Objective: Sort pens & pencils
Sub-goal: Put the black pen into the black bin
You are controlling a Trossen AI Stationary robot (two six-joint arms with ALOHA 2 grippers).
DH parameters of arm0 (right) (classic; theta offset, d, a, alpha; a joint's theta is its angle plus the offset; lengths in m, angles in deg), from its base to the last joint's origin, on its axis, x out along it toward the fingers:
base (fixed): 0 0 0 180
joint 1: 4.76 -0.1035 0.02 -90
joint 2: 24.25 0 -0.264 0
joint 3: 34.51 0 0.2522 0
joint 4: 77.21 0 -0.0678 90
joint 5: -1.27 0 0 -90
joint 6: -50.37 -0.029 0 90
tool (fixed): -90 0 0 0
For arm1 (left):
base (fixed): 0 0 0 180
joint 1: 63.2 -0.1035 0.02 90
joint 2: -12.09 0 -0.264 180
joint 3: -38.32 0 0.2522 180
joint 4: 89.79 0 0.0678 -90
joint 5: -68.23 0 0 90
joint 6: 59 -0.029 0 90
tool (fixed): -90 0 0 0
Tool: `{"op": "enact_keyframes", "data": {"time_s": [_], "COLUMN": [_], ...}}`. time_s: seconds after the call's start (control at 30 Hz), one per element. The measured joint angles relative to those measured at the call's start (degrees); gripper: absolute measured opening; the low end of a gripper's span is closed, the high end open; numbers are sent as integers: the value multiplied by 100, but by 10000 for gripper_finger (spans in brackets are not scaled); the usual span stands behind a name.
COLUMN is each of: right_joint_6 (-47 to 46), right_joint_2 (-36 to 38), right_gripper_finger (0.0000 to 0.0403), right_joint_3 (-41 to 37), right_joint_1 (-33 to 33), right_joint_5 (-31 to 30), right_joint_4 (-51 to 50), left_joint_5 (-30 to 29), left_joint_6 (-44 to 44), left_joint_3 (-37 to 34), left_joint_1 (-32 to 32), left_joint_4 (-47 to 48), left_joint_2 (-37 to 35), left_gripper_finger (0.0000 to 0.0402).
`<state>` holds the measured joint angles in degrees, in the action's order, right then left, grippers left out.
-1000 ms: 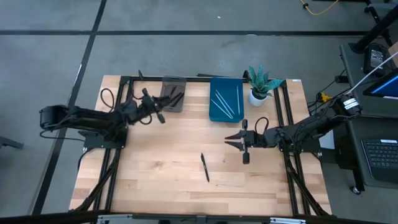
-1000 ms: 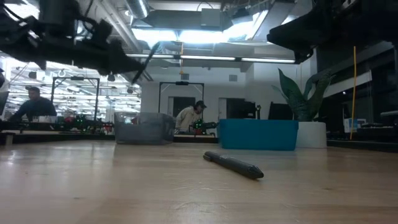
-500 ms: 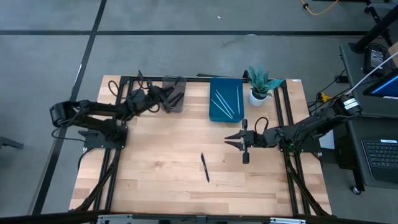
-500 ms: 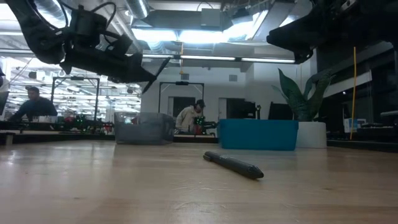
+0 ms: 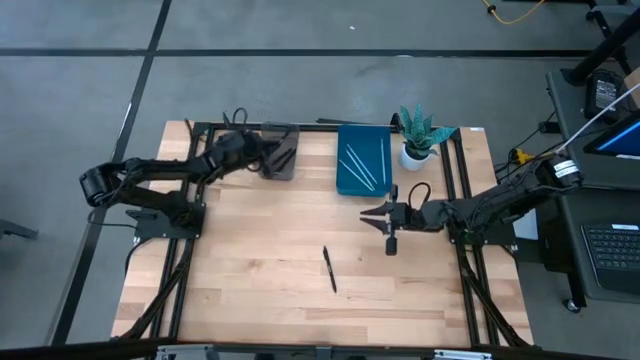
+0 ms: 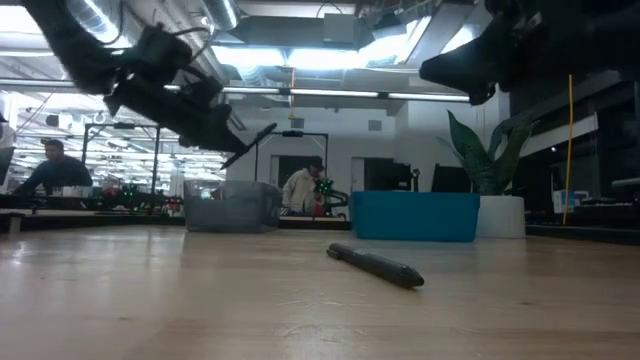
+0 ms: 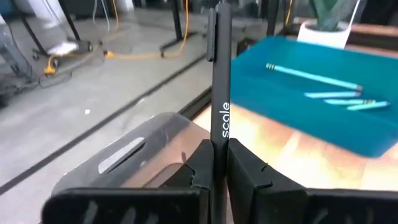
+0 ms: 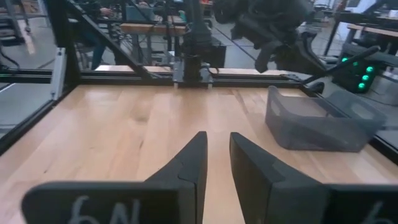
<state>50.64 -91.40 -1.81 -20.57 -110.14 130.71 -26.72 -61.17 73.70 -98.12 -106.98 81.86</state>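
My left gripper (image 5: pixel 262 152) hovers at the near-left rim of the grey tray (image 5: pixel 280 152) and is shut on a black pen (image 7: pixel 219 74). In the low view that pen (image 6: pixel 256 142) sticks out of the gripper, slanting upward. A second black pen (image 5: pixel 329 269) lies flat on the wood near the table's middle, also in the low view (image 6: pixel 377 264). The teal tray (image 5: pixel 362 160) holds several pale blue pencils (image 7: pixel 323 87). My right gripper (image 5: pixel 370 214) is open, above the table to the right of the middle, touching nothing. My left gripper pinches the black pen between its two fingers (image 7: pixel 202 163), on the barrel just below the white lettering (image 7: pixel 222 130). The pen is lifted clear of the table. Its long free end runs on past the fingertips, over the grey tray.
A potted plant (image 5: pixel 420 135) stands at the far right, beside the teal tray. Black frame rails (image 5: pixel 200 180) and cables run along the table's left, right and far sides. People show in the room beyond the table (image 6: pixel 300 188).
My left gripper has carried the black pen toward the table's far edge and right, up to the grey tray, and has tipped so the pen slants more. The pen on the table has not moved.
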Motion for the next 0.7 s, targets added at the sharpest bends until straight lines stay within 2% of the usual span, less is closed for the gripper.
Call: {"op": "enact_keyframes", "data": {"time_s": [0.2, 0.37, 0.53, 0.7], "right_joint_6": [0, 0, 0, 2], "right_joint_2": [-2, 2, 7, 7], "right_gripper_finger": [71, 71, 71, 71], "right_joint_3": [0, 0, 0, 0], "right_joint_1": [214, 388, 547, 559], "right_joint_5": [157, 372, 656, 660], "right_joint_4": [-101, -112, -112, -112], "left_joint_5": [-112, -136, 18, 156], "left_joint_6": [-281, -209, -140, -92], "left_joint_3": [1166, 1790, 1896, 1896], "left_joint_1": [-108, -343, -381, -428], "left_joint_4": [2250, 3830, 3856, 3872], "left_joint_2": [-2, 167, 523, 1019], "left_gripper_finger": [17, 16, 16, 16]}}
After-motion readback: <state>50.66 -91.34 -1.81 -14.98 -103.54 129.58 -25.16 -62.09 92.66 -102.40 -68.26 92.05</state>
